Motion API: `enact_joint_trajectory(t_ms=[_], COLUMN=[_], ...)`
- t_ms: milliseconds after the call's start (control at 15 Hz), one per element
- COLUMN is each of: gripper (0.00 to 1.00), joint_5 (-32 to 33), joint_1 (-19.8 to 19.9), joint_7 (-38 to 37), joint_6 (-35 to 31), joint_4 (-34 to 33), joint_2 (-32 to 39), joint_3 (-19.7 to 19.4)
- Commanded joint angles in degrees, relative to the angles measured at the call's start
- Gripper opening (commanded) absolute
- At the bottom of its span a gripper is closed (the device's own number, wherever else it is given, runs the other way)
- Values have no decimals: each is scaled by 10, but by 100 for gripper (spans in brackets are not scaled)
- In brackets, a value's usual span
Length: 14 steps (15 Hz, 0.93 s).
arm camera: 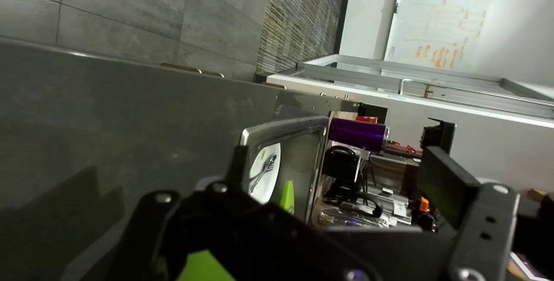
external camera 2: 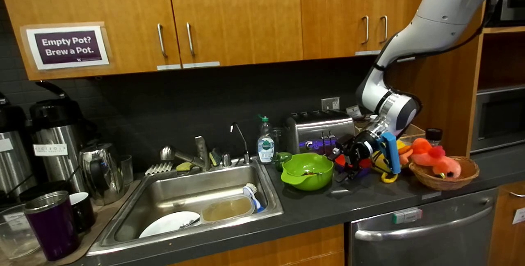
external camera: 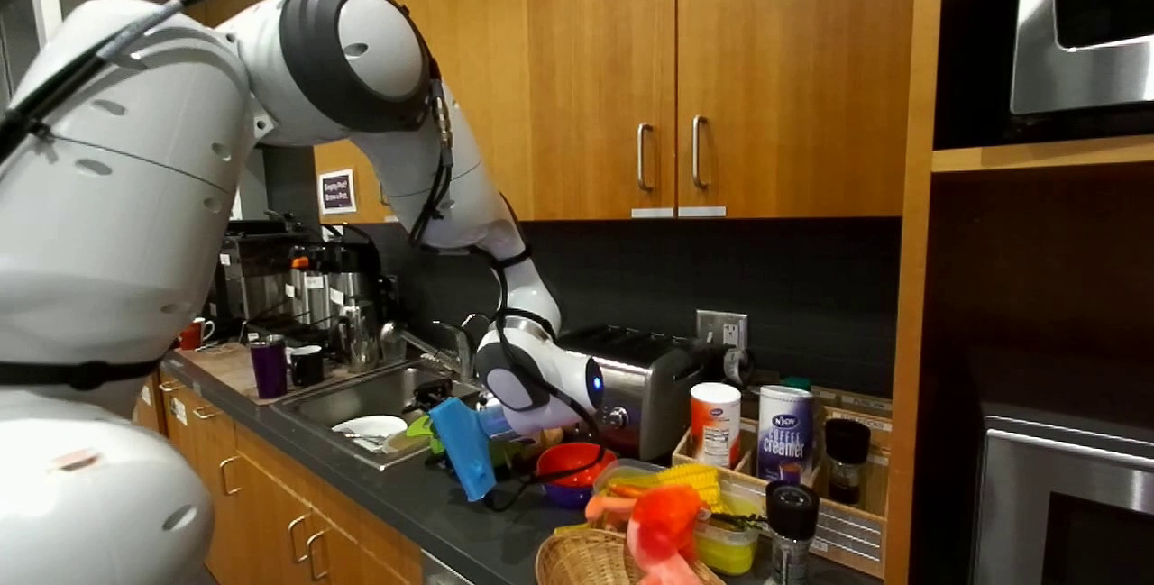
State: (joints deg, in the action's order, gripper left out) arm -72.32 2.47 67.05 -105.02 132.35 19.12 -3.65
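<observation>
Moderate indoor light. In both exterior views, cabinets (external camera: 766,71) warm, evenly lit; backsplash (external camera 2: 197,98) dark, detail lost. Arm base (external camera: 95,495) near-white, lower left. In an exterior view, glare streaks on sink (external camera 2: 201,182); purple cup (external camera 2: 51,225) leans with wide-angle stretch, lower left. Wrist view dimmer: counter (arm camera: 164,116) murky, shadow (arm camera: 65,211) lower left; whiteboard (arm camera: 446,21) washed out, upper right; gripper (arm camera: 342,170) nearly black, blurry along bottom.

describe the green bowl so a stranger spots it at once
In an exterior view, find the steel sink, then the dark counter right of it. The green bowl stands there, before the toaster. Its bright lime colour sets it apart from the nearby red bowl.
</observation>
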Motion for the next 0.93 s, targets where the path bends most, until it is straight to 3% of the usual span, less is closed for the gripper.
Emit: enact_joint_trajectory(t_ms=[0,867], gripper=[100,100], joint_5=[-13,-22], joint_1=[7,5], joint_7=[-8,-14], joint_6=[25,56], joint_4=[-29,-81], joint_2=[27,75], joint_3=[7,9])
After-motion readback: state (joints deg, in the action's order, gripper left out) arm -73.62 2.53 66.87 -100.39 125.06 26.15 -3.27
